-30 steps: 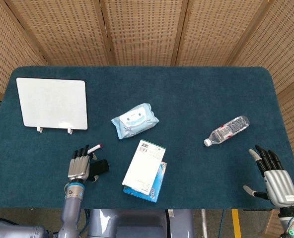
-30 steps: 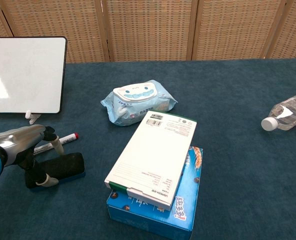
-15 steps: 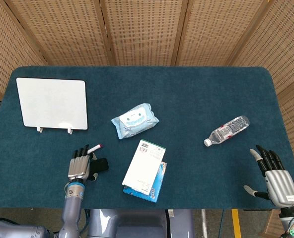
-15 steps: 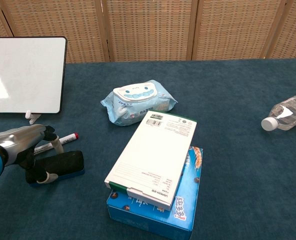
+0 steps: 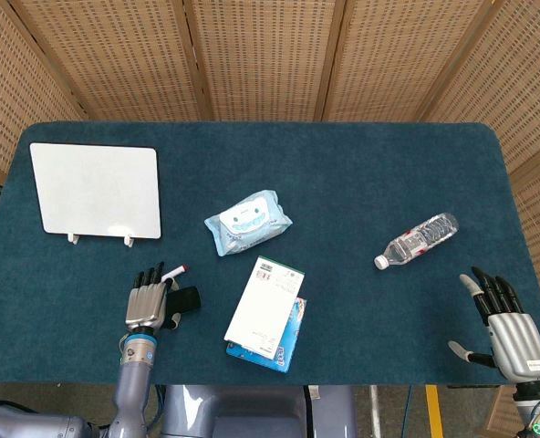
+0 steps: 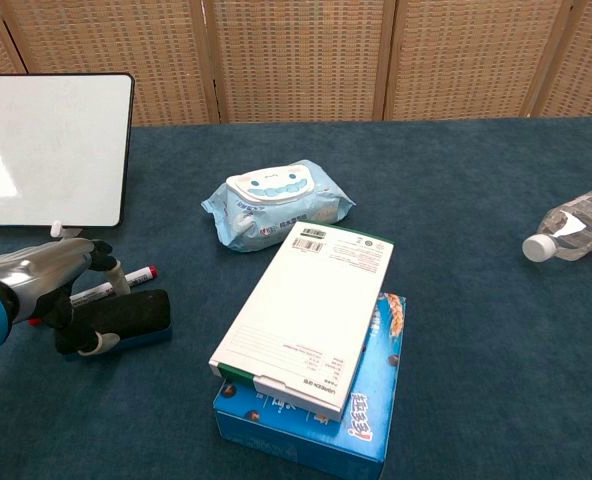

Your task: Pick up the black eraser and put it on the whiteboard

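The black eraser (image 6: 124,317) lies on the counter (image 5: 343,182), grasped by the fingers (image 6: 76,335) of the left hand (image 5: 147,303). A red-capped marker (image 6: 116,283) lies just beyond those fingers; the whiteboard (image 5: 95,191) stands farther beyond them. The right hand (image 5: 509,325) hovers at the opposite counter edge, fingers (image 5: 493,290) released and spread, near a water bottle (image 5: 418,240).

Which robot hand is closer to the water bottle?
The right hand. It hovers at the table's near right edge, just below and right of the water bottle. The left hand is far across the table, holding the black eraser.
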